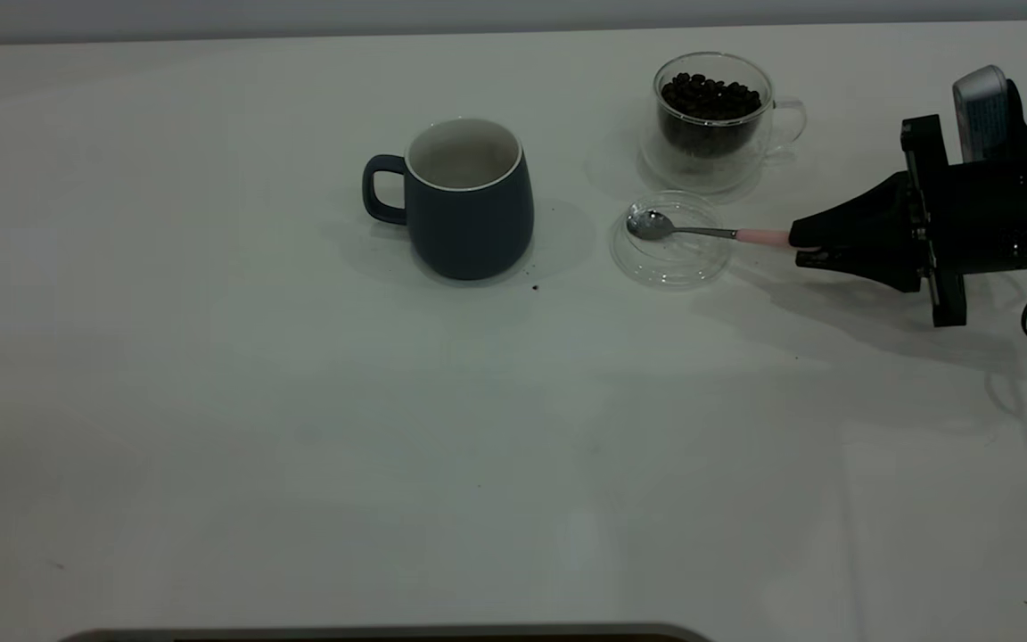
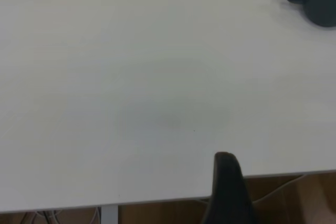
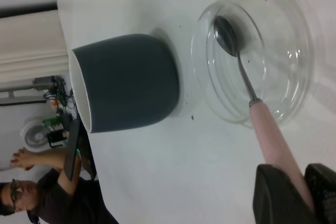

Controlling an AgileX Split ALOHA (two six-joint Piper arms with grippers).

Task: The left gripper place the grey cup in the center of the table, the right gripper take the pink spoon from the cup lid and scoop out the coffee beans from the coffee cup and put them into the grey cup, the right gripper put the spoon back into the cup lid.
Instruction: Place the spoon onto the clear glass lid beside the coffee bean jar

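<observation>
Pink spoon (image 1: 699,230), bowl resting in the cup lid (image 1: 671,263) right of grey cup (image 1: 469,201) and in front of coffee cup (image 1: 714,120), is clamped by the right pincer (image 1: 806,245) only at its handle tip, so lifting may let it pivot or drag the lid.

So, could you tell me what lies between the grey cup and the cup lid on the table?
Only bare table with a few dark specks separates the grey cup from the cup lid, which stand apart; both the exterior and right wrist views show it.
</observation>
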